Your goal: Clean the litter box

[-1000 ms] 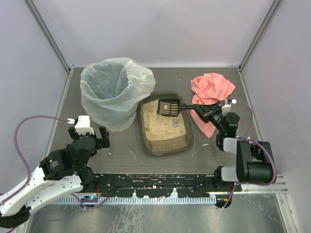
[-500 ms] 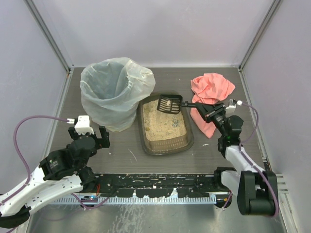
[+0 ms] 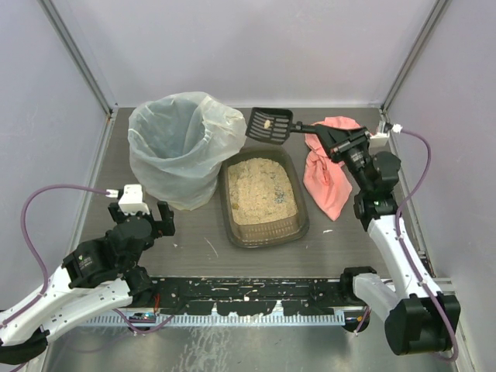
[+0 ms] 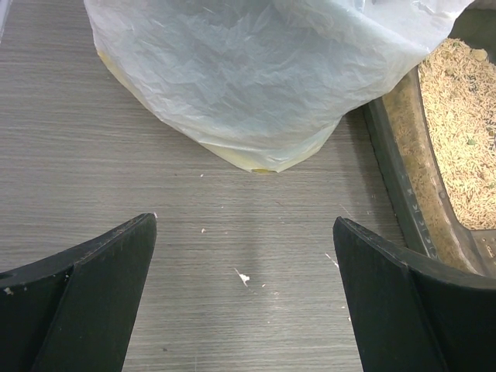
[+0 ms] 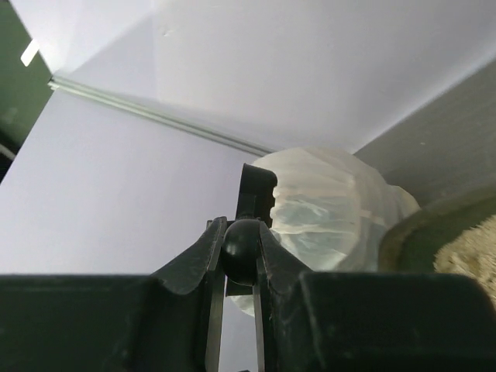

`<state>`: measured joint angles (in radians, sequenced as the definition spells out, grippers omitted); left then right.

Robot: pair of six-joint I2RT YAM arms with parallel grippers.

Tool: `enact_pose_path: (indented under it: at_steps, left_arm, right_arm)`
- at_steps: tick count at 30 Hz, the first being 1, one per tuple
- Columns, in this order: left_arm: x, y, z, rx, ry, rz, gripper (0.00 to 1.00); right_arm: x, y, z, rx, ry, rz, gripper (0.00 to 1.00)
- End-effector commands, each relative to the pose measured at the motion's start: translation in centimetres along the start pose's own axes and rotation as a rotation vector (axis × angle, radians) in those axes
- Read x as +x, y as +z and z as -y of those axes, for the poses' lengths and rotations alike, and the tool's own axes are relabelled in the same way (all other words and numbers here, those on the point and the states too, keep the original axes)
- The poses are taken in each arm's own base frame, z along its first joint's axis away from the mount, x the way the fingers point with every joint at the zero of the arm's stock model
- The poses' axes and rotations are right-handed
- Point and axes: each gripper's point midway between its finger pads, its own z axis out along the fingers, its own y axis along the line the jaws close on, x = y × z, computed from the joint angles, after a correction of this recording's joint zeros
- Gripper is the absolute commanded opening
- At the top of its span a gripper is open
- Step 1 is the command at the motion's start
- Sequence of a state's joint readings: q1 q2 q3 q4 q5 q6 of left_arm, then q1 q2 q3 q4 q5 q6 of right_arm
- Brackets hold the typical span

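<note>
your right gripper point(image 3: 316, 130) was clamped on the scoop point(image 3: 269, 125) handle, left gripper point(image 4: 244, 248) wide and empty. the litter box point(image 3: 267, 233) sat just beside the bag-lined bin point(image 3: 178, 147); likely bendy and litter-heavy, so grip its rim.

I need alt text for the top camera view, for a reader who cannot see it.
The right gripper holds a black scoop with a small pale clump, raised between the bag-lined bin and a pink cloth, beyond the litter box of tan litter. The left gripper rests open near the bin.
</note>
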<state>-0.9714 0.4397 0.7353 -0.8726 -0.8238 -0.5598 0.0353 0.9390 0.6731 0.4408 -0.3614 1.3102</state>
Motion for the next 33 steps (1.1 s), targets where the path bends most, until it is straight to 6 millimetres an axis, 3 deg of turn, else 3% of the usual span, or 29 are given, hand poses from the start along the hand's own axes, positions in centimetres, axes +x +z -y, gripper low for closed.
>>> enact_pose_path:
  at_steps: [1, 7, 15, 20, 24, 33]
  left_arm:
    - [-1.2, -0.2, -0.2, -0.015, -0.043, 0.044, 0.99]
    - [-1.5, -0.6, -1.2, -0.049, -0.065, 0.055, 0.99]
    - [-2.0, -1.4, -3.1, -0.126, -0.102, 0.063, 0.99]
    - [-2.6, -1.5, -4.0, -0.182, -0.083, 0.074, 0.99]
    - [-1.8, -0.9, -3.8, -0.189, -0.069, 0.071, 0.99]
    - [-1.9, -1.2, -4.0, -0.164, -0.101, 0.097, 0.98]
  right_arm:
    - [-0.2, 2.3, -5.9, -0.08, -0.074, 0.037, 0.01]
    - [2.6, 6.2, -11.1, -0.186, -0.133, -0.037, 0.01]
    - [6.5, 10.0, -15.2, -0.271, -0.273, -0.083, 0.01]
    - [9.9, 12.4, -15.4, -0.301, -0.355, -0.147, 0.01]
    - [12.2, 14.3, -14.7, -0.314, -0.383, -0.187, 0.01]
    - [16.4, 16.9, -14.6, -0.376, -0.551, -0.263, 0.0]
